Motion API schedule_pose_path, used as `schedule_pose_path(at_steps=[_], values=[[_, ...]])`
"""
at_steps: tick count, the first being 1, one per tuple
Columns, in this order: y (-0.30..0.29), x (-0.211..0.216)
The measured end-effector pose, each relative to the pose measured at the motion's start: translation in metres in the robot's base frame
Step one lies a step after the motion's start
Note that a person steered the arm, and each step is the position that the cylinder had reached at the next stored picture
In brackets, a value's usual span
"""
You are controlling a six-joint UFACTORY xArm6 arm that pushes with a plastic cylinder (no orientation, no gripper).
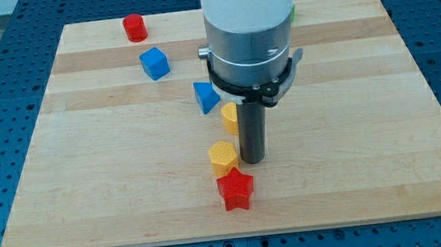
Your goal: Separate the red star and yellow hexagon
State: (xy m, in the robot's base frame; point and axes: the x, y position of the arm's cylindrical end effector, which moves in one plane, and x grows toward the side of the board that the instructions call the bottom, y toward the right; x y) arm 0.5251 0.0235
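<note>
The red star (236, 190) lies near the view's bottom, at the board's middle. The yellow hexagon (223, 157) sits just above and slightly left of it, touching or nearly touching it. My tip (254, 161) is right beside the yellow hexagon, on its right, and just above the red star's right side. The rod comes down from the large white and grey arm body (248, 31).
A second yellow block (230, 118) is partly hidden behind the rod. A blue triangular block (206, 96) sits above it, a blue cube (154, 63) further up and left, a red cylinder (135, 27) near the board's top. A green sliver (293, 11) shows beside the arm.
</note>
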Motion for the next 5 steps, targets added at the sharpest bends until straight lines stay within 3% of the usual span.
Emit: schedule_pose_path(at_steps=[2, 3, 4, 5], values=[[0.122, 0.021], [0.087, 0.054], [0.093, 0.04], [0.054, 0.028]])
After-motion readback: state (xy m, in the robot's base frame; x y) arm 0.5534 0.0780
